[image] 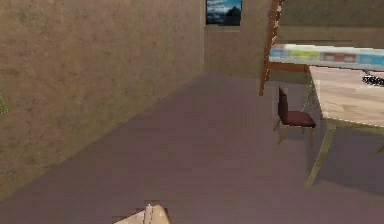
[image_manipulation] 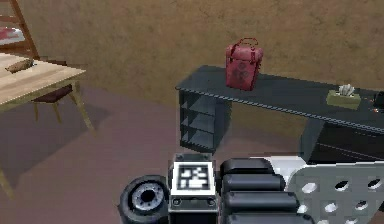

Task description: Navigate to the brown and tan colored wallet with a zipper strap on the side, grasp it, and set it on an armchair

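My gripper [image_manipulation: 146, 200] sits low at the arm side view's bottom edge, a dark round body left of a white marked square [image_manipulation: 195, 180]. Its far end cannot be made out, so I cannot tell whether it holds anything. A small flat brown thing [image_manipulation: 21, 64] lies on the wooden table [image_manipulation: 40, 82] at that view's left. In the forward view the same kind of light wooden table [image: 345, 98] stands at the right with a small dark thing [image: 373, 79] near its far edge.
A dark desk [image_manipulation: 290, 100] with open shelves carries a red bag [image_manipulation: 244, 65] and a small pale box [image_manipulation: 345, 96]. A red-seated chair [image: 294, 112] stands by the table, with a wooden ladder shelf [image: 271, 45] behind it. The floor [image: 190, 140] ahead is bare between brown walls.
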